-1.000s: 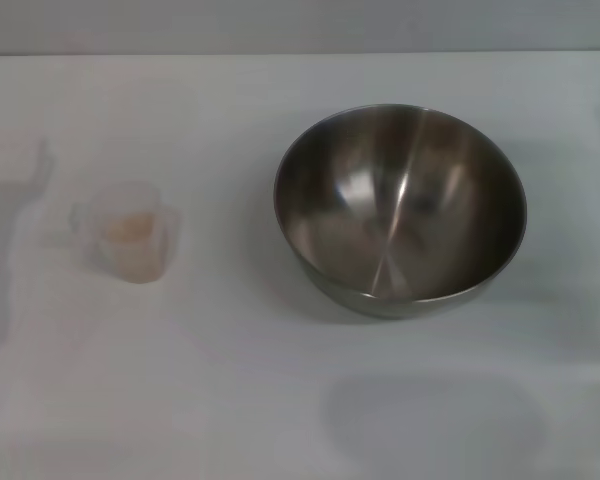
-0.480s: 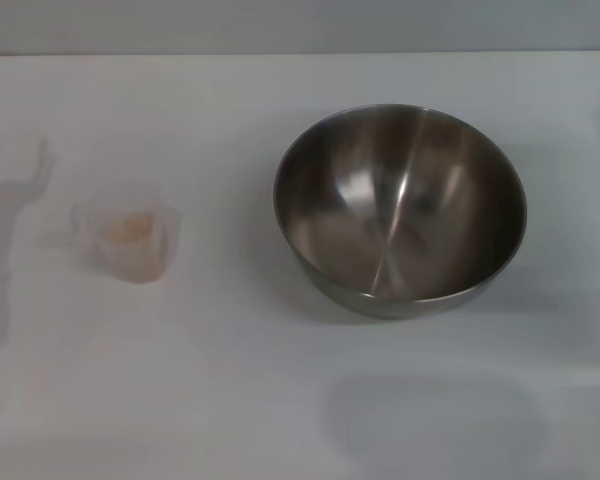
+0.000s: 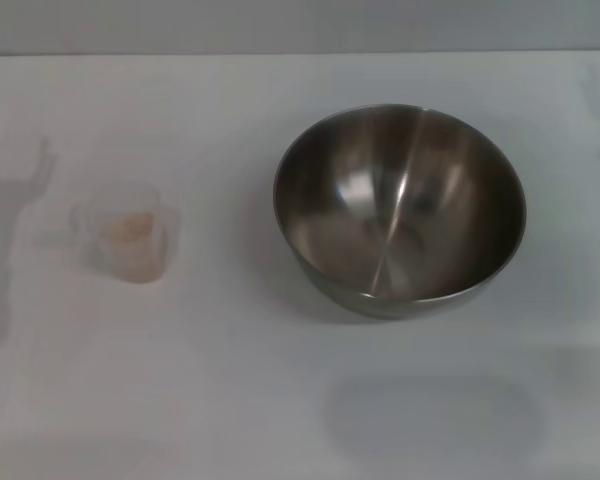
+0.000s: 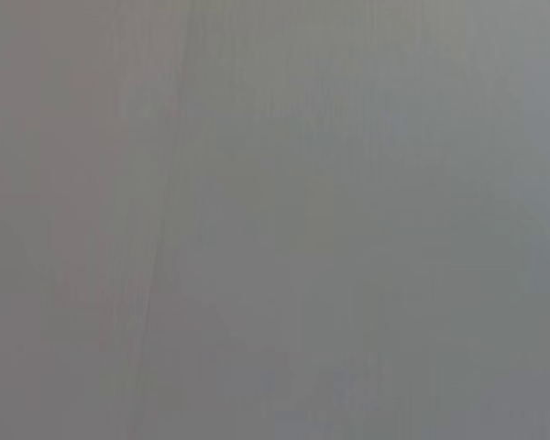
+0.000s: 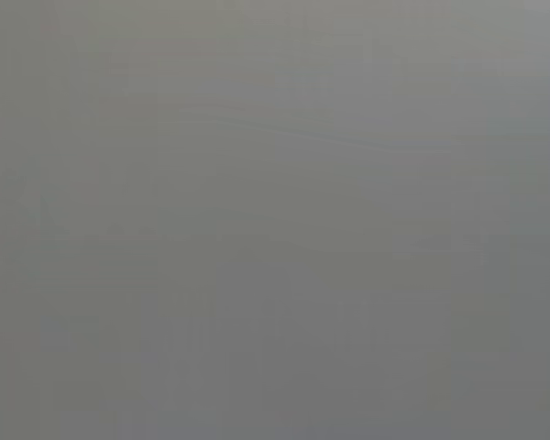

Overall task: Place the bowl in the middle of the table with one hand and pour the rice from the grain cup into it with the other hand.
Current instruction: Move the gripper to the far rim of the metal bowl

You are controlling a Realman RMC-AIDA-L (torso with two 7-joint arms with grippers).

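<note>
A large shiny steel bowl [image 3: 400, 210] stands upright on the white table [image 3: 230, 400], right of centre in the head view, with nothing inside it. To its left sits the small clear grain cup [image 3: 132, 238], upright, with pale rice [image 3: 128, 229] in it. Neither gripper appears in the head view; only faint arm shadows fall on the table at the far left and upper right edges. Both wrist views show nothing but plain grey surface.
The table's back edge meets a grey wall [image 3: 300, 25] along the top of the head view. A soft shadow patch [image 3: 430, 415] lies on the table in front of the bowl.
The bowl and cup have stayed put. The shadow at the right edge of the table has shifted slightly.
</note>
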